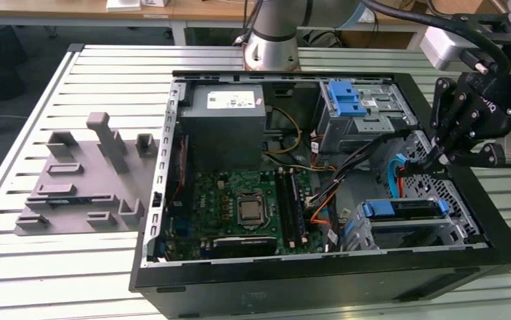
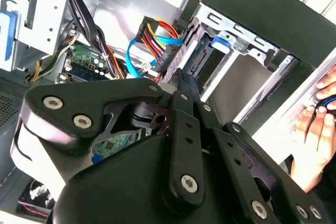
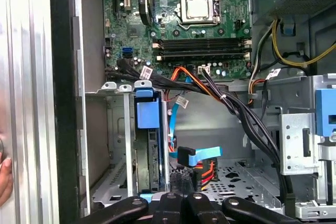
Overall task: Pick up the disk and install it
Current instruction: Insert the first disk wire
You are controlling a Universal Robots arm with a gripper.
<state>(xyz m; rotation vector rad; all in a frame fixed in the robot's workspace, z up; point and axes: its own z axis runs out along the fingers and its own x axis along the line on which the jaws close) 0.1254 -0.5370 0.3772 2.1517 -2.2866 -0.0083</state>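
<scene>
We see the black metal claw hanging over the open black computer case, beside the bay holding the blue-framed silver disk. Its fingers sit close together with nothing in them. A person's hand is over the table beside the case.

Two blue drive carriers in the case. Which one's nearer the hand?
The blue carrier slotted in the cage just below the hand in the exterior view. The other, a ridged blue clip, sits farther off atop the upper bay.

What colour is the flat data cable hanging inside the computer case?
Light blue; the data cable shows best in the first wrist view.
</scene>
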